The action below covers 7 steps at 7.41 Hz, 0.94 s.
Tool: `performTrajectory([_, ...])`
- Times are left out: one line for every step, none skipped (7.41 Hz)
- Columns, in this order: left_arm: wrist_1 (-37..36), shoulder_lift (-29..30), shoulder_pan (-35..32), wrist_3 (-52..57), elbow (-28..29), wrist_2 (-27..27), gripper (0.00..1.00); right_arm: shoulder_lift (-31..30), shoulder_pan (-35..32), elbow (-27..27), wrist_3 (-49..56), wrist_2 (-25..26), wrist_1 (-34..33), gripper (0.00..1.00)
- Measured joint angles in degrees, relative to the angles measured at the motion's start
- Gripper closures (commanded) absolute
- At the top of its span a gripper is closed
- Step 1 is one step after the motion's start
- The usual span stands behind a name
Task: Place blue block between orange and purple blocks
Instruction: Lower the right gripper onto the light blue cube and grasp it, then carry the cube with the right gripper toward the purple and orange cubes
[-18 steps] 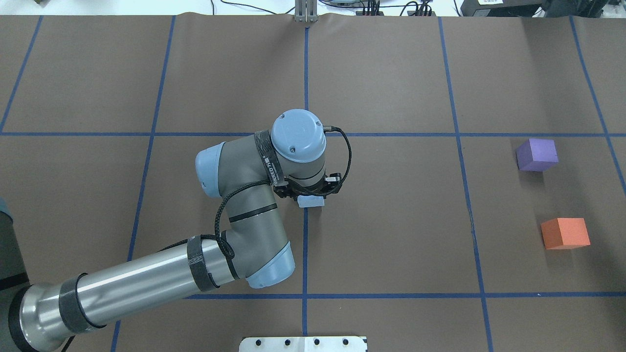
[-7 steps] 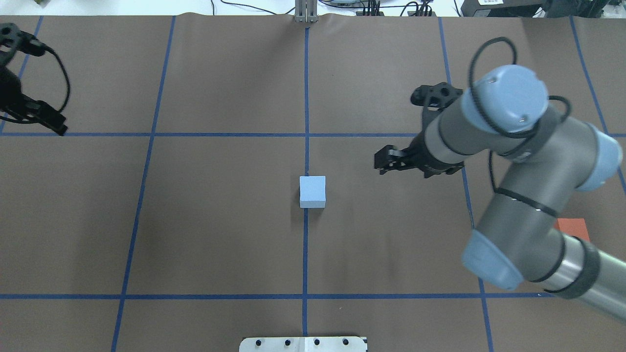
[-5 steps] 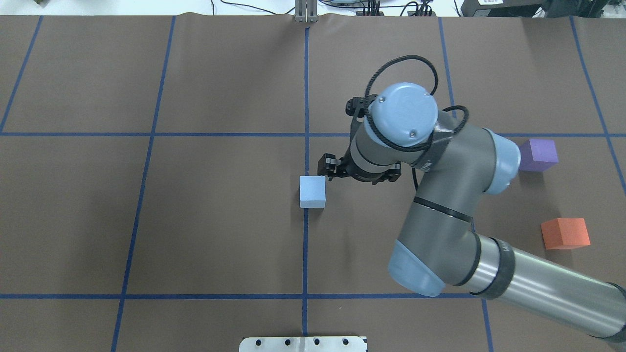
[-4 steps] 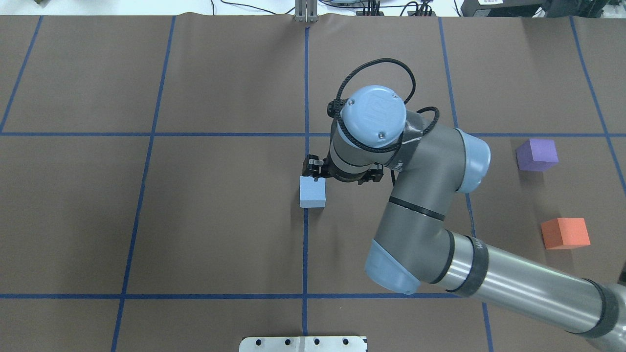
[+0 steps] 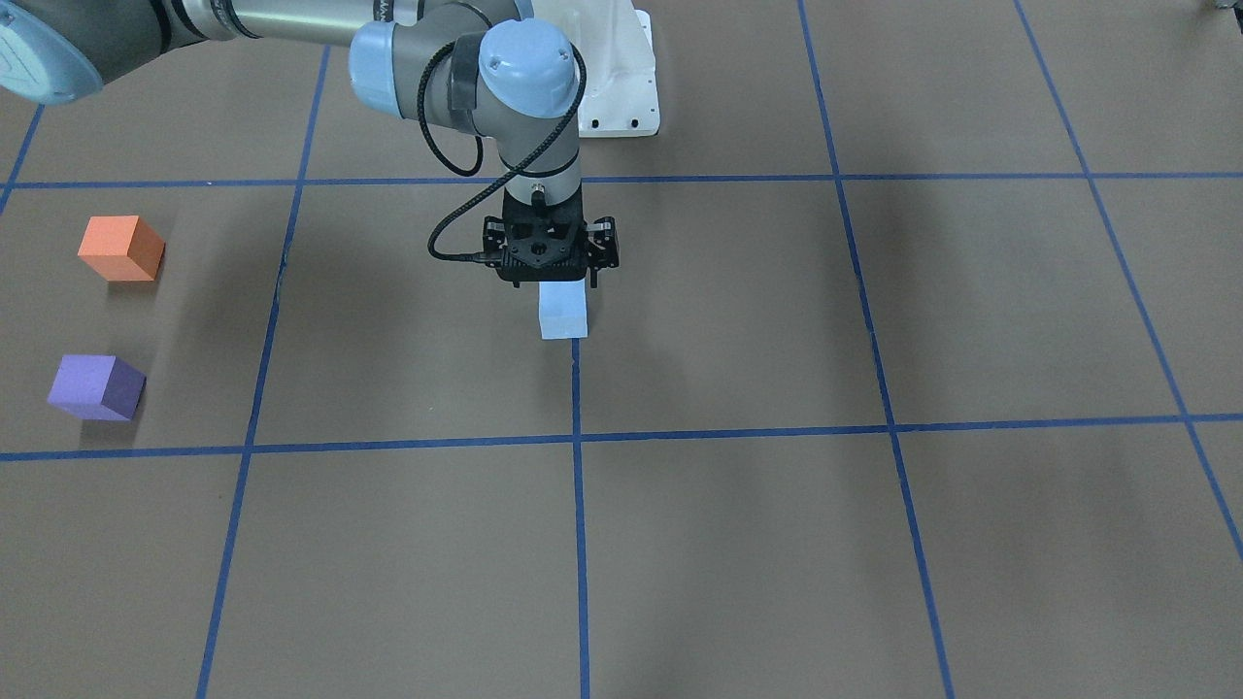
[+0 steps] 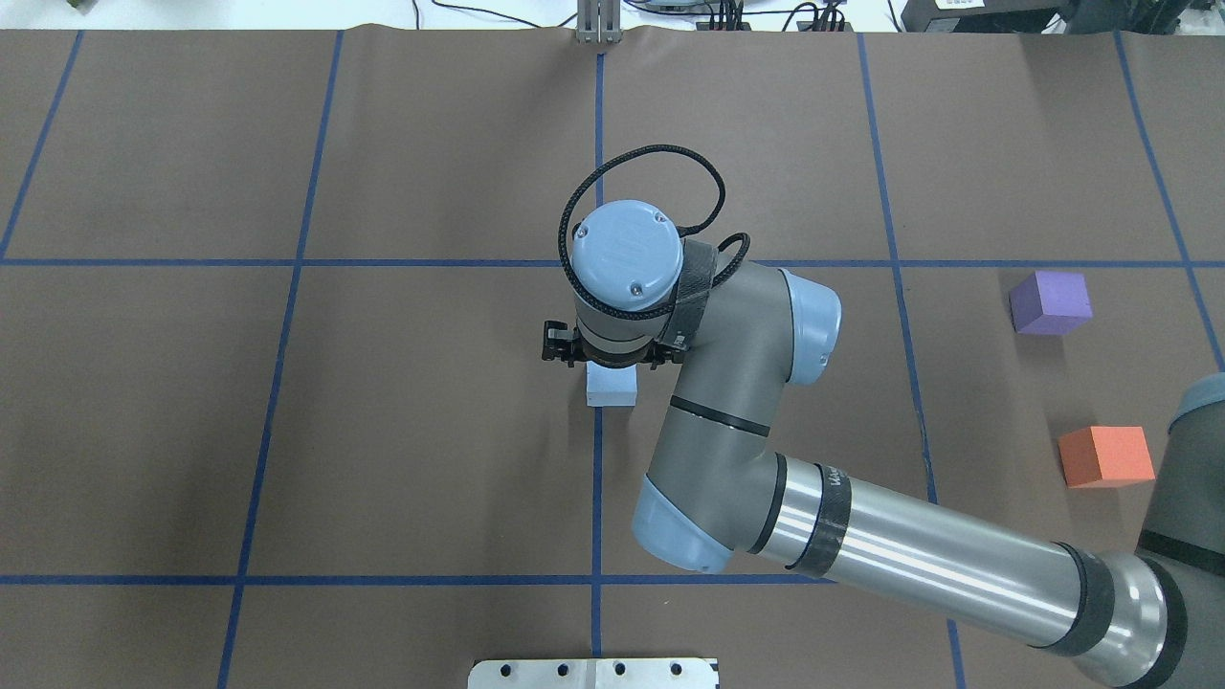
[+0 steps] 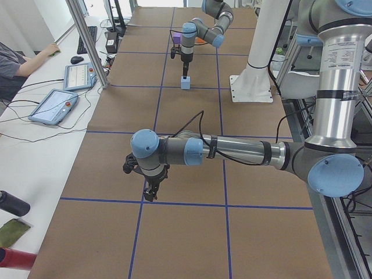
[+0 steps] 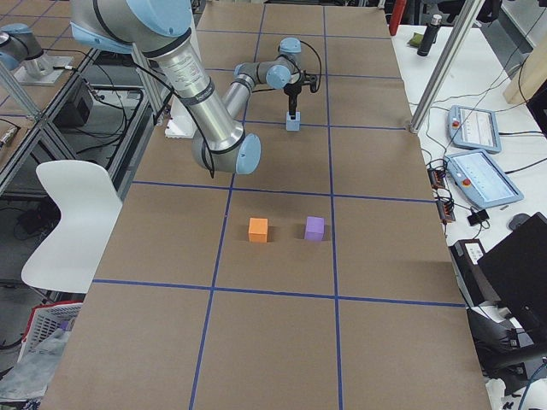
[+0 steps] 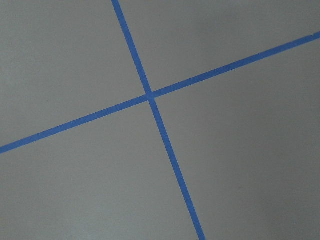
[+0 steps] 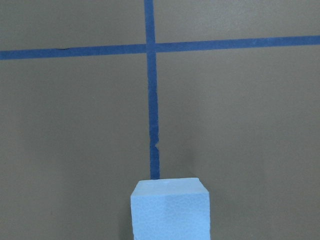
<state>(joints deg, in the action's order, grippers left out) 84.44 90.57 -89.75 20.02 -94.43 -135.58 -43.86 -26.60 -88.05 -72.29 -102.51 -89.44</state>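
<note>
"Where is the blue block [image 5: 563,313]?"

"On the table's [image 6: 431,431] centre tape line [image 6: 598,144], well apart from the orange block [image 6: 1105,456] and purple block [image 6: 1050,302]. The right gripper [image 5: 558,282] hangs directly over it, seemingly just above its top."

"Its fingers?"

"Wide open. So are those of the left gripper [image 7: 152,195], which points down near a tape crossing."

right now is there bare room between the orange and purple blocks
Yes, the gap between orange block and purple block is bare table. Crowded only at the centre, where the right gripper sits over the blue block.
</note>
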Motion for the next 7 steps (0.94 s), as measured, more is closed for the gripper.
performTrajectory([0.02,-0.16,-0.11,0.02,0.01,-0.02,0.00,-0.72,0.96,1.47,0.16,1.60,2.34,0.00])
performTrajectory([0.02,-0.25,-0.13,0.02,0.05,-0.03,0.00,-1.51,1.67,2.13,0.27,2.65,3.43,0.32])
performTrajectory([0.03,-0.39,-0.16,0.02,0.07,-0.03,0.00,-1.83,1.98,2.41,0.37,3.11,3.88,0.97])
performTrajectory([0.05,-0.86,-0.16,0.02,0.07,-0.02,0.00,-1.85,2.08,2.55,0.59,3.20,4.07,1.00])
performTrajectory([0.08,-1.74,-0.19,-0.11,0.07,0.00,0.00,-1.85,2.08,2.59,0.97,3.11,4.15,1.00])
performTrajectory([0.13,-2.55,-0.53,-0.43,0.06,-0.04,0.00,-1.93,1.94,2.47,1.21,3.00,4.15,1.00])
performTrajectory([0.17,-2.95,-1.16,-0.71,0.04,-0.08,0.00,-2.17,1.27,1.89,1.31,2.52,4.07,1.00])
